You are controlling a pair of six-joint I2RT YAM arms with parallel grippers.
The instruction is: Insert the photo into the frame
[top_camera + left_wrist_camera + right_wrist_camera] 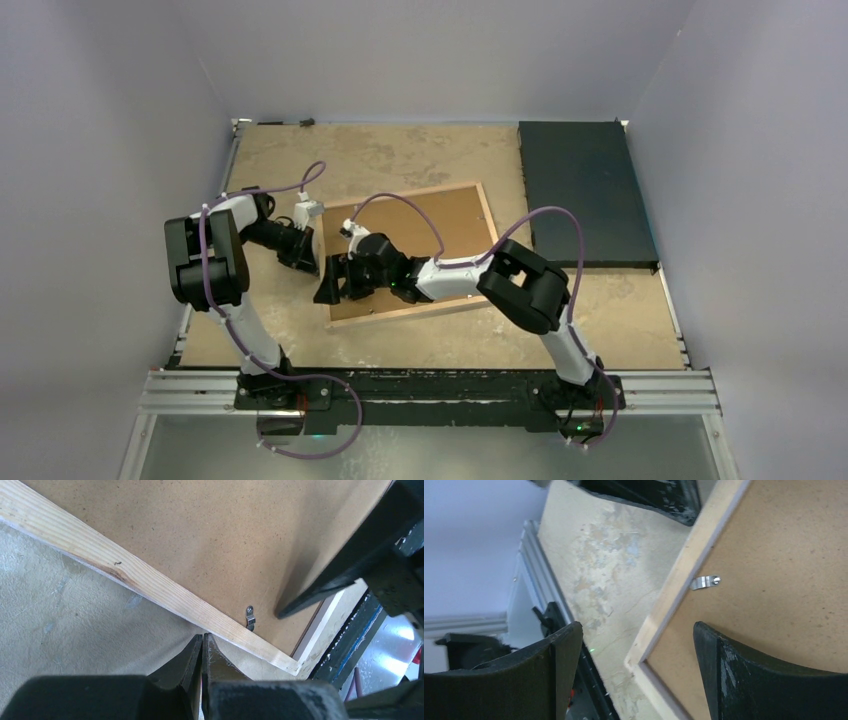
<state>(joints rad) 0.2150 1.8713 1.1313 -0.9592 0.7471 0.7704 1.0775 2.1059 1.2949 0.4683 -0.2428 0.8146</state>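
Right gripper spread wide, empty, straddling the frame at its near-left corner. Left gripper clenched on nothing, just outside the wood rail by the clip. Frame lies face-down mid-table, backing board seated; photo not visible. Suggest bracing the corner and nudging the clip gently.

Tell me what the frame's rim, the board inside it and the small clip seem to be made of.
The rim of the frame looks like pale bare softwood: long grain lines and a dark mark show. The backing board seems to be brown fibreboard, matte, finely speckled, without grain. The retaining clip looks like thin bright metal, perhaps steel: it glints.
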